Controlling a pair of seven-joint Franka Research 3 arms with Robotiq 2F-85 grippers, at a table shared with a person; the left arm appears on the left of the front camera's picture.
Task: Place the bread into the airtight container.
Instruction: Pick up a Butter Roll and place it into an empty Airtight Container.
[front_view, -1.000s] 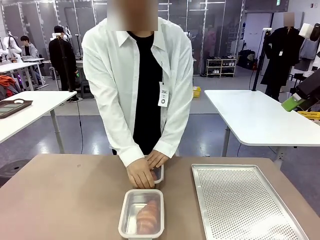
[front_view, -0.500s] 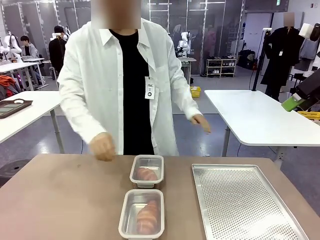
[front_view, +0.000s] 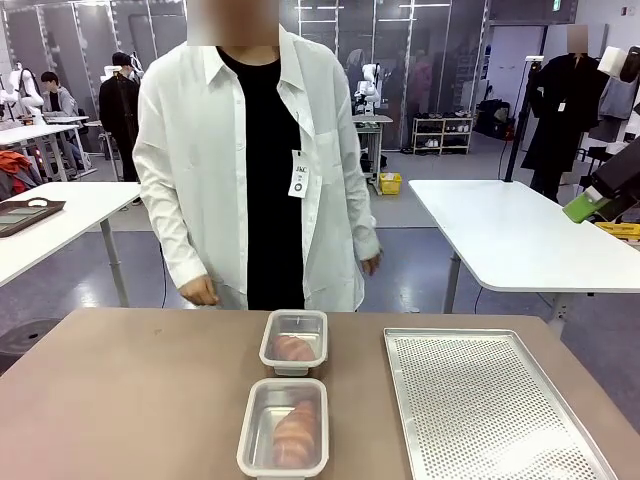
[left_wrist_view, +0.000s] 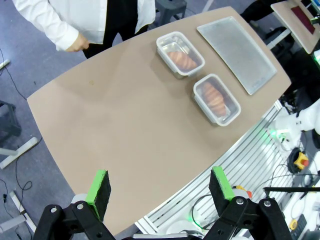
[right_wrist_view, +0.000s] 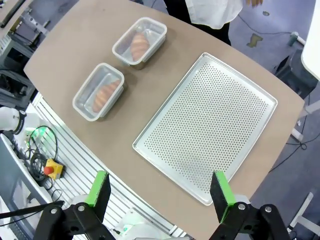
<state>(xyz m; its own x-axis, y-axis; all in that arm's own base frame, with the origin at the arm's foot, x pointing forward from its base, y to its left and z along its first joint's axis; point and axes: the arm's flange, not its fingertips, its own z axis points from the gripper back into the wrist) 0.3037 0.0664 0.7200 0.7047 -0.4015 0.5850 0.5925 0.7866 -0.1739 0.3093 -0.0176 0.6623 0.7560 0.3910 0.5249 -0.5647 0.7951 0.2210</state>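
Each bread roll (front_view: 293, 432) already lies inside a clear airtight container (front_view: 284, 427); a second container (front_view: 294, 341) with its own roll sits just behind it, nearer the bench's far edge. The bread looks light, soft and easily crushed, so a gentle hold across its middle would suit; the plastic tubs look stiff and slippery. A perforated baking tray (front_view: 480, 400) lies toward the bench's right edge. The left pincer (left_wrist_view: 159, 184) and right pincer (right_wrist_view: 160, 189) hang high, fingers apart. The person's hand (front_view: 198, 291) hovers at the far edge.
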